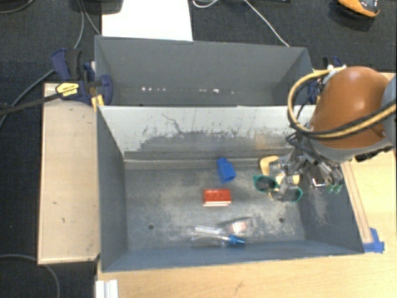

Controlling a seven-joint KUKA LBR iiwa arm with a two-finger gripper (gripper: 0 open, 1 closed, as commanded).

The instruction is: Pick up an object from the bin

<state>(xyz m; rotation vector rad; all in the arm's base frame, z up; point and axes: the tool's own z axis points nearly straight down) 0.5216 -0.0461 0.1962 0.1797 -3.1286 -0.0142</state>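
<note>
- Presently the likeliest target is a small cluster at the right of the bin floor: a pale yellow piece [270, 164] just beside a dark green ring-shaped thing [265, 182].
- The hand [288, 184] sits low over that cluster; whether it is open, closed or gripping anything, I cannot tell.
- By my judgement nothing is lifted yet, so the grasp and the raise remain.
- Further left lie a blue block [226, 169], a red block [217, 196] and a clear plastic piece with a blue tip [220, 233].
- The grey bin [186, 129] is scuffed inside; light wood borders it at the front, left and right, with dark floor [37, 42] beyond.
</note>
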